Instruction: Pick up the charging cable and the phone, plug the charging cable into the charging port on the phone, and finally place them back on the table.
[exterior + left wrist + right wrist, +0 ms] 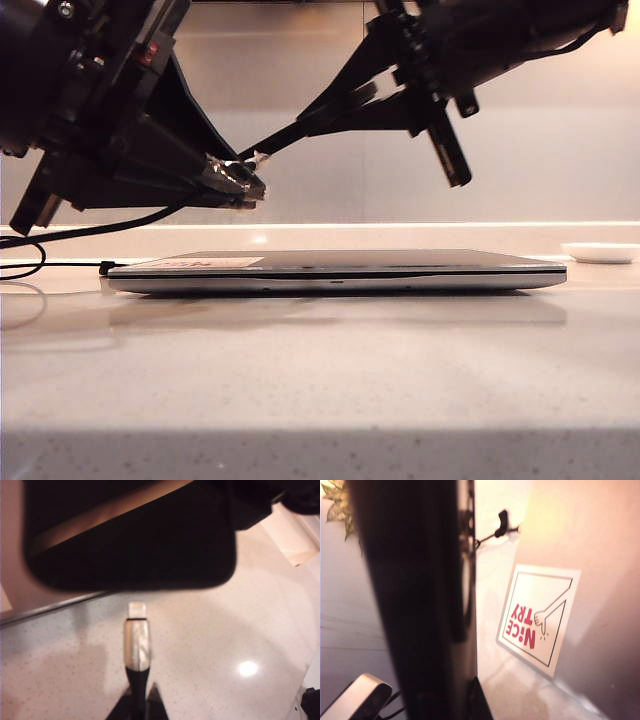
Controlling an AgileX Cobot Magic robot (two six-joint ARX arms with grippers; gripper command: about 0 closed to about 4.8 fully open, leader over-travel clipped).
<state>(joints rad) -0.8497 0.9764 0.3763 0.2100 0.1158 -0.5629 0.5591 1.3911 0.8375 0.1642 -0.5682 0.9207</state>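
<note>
My left gripper [243,186] [137,703] hangs above the closed laptop, shut on the charging cable just behind its silvery plug [137,642]. The black cord [100,229] trails down and left from it. The phone [300,130] [130,535] [417,605], a thin black slab, is held tilted in the air with my right gripper [350,103] [447,700] shut on it. Its lower short end faces the plug tip [136,609], a small gap apart. The charging port cannot be made out on the dark edge. The table [320,380] lies below both.
A silver-grey closed laptop [340,270] with a "NICE TRY" sticker [537,615] lies under both grippers. A black plug and cord [104,267] [501,524] joins its left edge. At the far right stands a white dish [600,252].
</note>
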